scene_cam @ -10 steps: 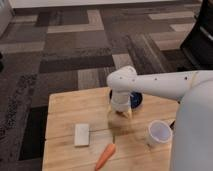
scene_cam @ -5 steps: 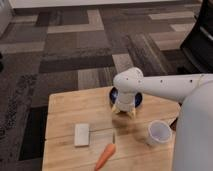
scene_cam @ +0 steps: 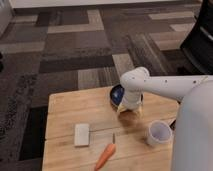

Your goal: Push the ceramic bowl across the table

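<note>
- Ceramic bowl (scene_cam: 115, 94) sits at the far edge of the table (scene_cam: 65, 107), right of that edge's middle. Only its left part shows; the rest is behind the arm (scene_cam: 165, 87).
- Gripper (scene_cam: 129, 109) is just on the near side of the bowl, well above the wood. Contact is unclear, and the gripper is partly open.
- Judgement: bring the gripper low against the bowl wall and push slowly through the centre line, so the glossy bowl slides rather than spins away.
- Left: wood toward the far-left corner is bare, giving the longest open run, parallel to the far edge.
- Near-left: white block (scene_cam: 81, 135) and carrot (scene_cam: 105, 156) limit a run toward the near edge.
- Right: white cup (scene_cam: 159, 133) stands by the right edge, leaving little room there.
- Risk: the far edge is just beside the bowl, so any outward drift could send it off.
</note>
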Available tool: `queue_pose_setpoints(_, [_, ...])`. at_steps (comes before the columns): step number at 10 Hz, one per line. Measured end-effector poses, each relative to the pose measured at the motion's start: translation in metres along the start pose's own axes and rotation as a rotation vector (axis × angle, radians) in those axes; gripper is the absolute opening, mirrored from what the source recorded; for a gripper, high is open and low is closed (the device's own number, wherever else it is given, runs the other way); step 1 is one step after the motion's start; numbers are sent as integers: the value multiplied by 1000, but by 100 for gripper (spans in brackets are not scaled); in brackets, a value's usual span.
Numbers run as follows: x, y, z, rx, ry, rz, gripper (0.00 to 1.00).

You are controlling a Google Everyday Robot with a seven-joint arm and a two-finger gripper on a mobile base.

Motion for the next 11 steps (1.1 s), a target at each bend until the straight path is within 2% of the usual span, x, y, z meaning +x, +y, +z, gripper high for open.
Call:
queue_pose_setpoints(2, [-13, -8, -5, 20, -16, 0, 65])
queue_pose_setpoints(5, [-64, -56, -30, 137, -69, 15, 65])
queue_pose_setpoints(6, [-79, -64, -36, 158, -82, 12, 65])
queue_pose_setpoints(9, [-89, -52, -47, 140, -107, -7, 65])
queue_pose_setpoints(11, [-75, -40, -69, 116, -146, -11, 65])
